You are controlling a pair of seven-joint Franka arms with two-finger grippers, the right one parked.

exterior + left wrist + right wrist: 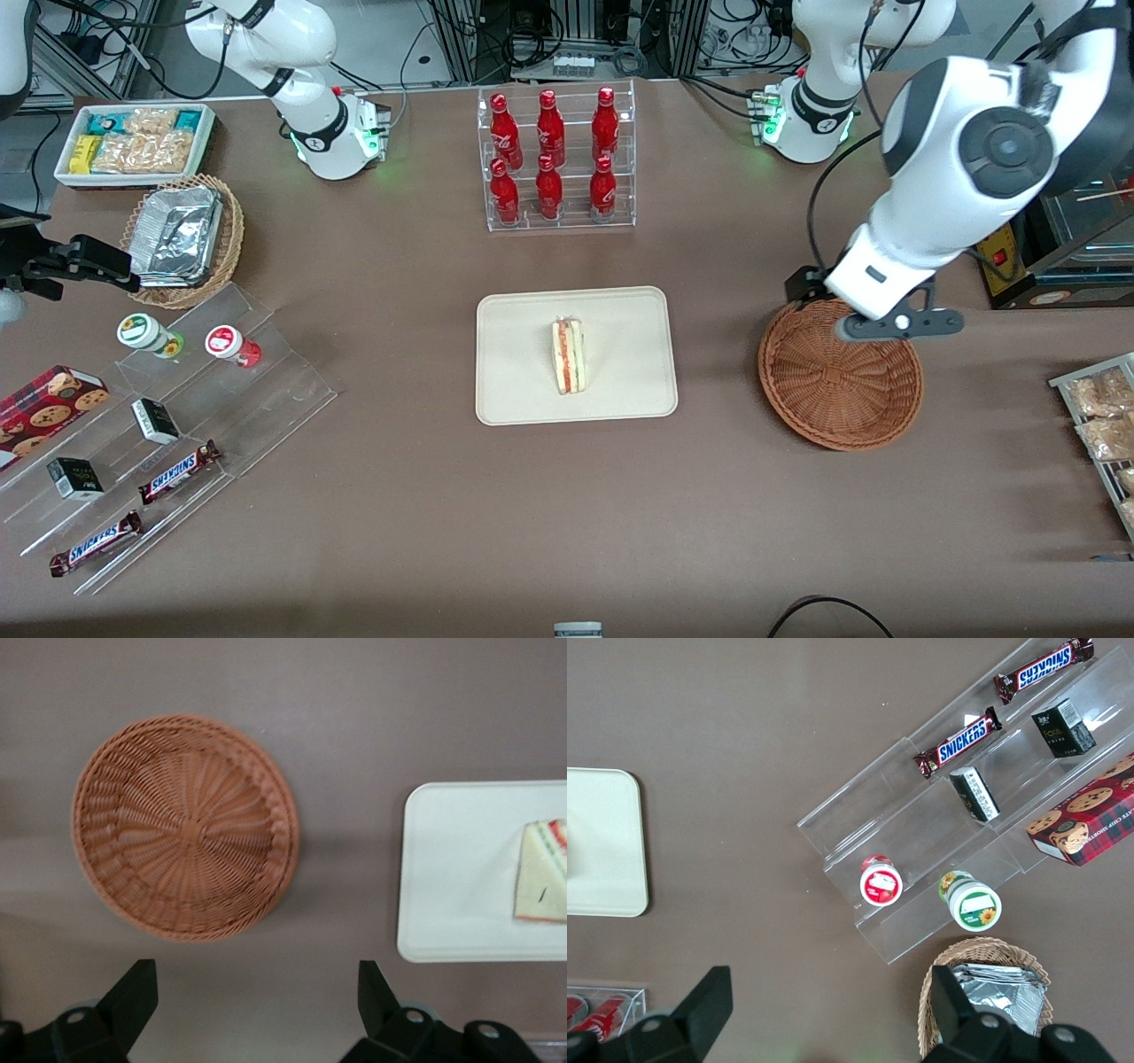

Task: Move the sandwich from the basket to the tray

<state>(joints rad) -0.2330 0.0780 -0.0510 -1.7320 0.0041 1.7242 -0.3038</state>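
Observation:
The sandwich [568,356] lies on the cream tray [523,354] at the middle of the table, its red-orange and green layers showing. The round reddish-brown basket [840,377] sits beside the tray toward the working arm's end and holds nothing. My left gripper [890,326] hangs above the basket's rim, on the side farther from the front camera. In the left wrist view the gripper [257,979] is open and empty, high over bare table, with the basket [186,828], the tray [452,868] and the sandwich [542,873] all in sight.
A clear rack of red bottles [556,159] stands farther from the front camera than the tray. A stepped acrylic shelf with snacks [168,434], a foil-lined wicker basket [182,239] and a white snack bin [133,142] lie toward the parked arm's end. A wire rack of pastries [1103,425] lies at the working arm's end.

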